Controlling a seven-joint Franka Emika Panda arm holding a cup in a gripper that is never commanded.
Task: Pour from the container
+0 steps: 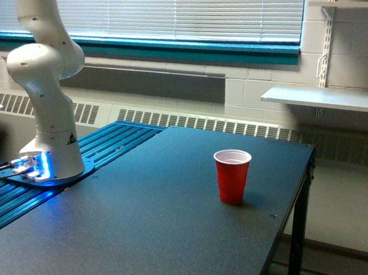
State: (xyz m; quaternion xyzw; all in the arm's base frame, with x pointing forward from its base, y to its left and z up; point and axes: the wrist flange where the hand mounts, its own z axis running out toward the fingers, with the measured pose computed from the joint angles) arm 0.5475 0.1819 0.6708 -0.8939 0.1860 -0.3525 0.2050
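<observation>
Gripper and clear container both lie outside the exterior view, so how the jaws stand cannot be told.

Only the arm's white base and lower links (46, 97) show, mounted at the table's (147, 242) far corner toward the exterior view's left, well apart from the red cup (232, 176). That red cup stands upright on the dark tabletop near the edge toward the exterior view's right, its white inside showing. Behind the table run a radiator grille (202, 123) and a blind-covered window (180, 10).
</observation>
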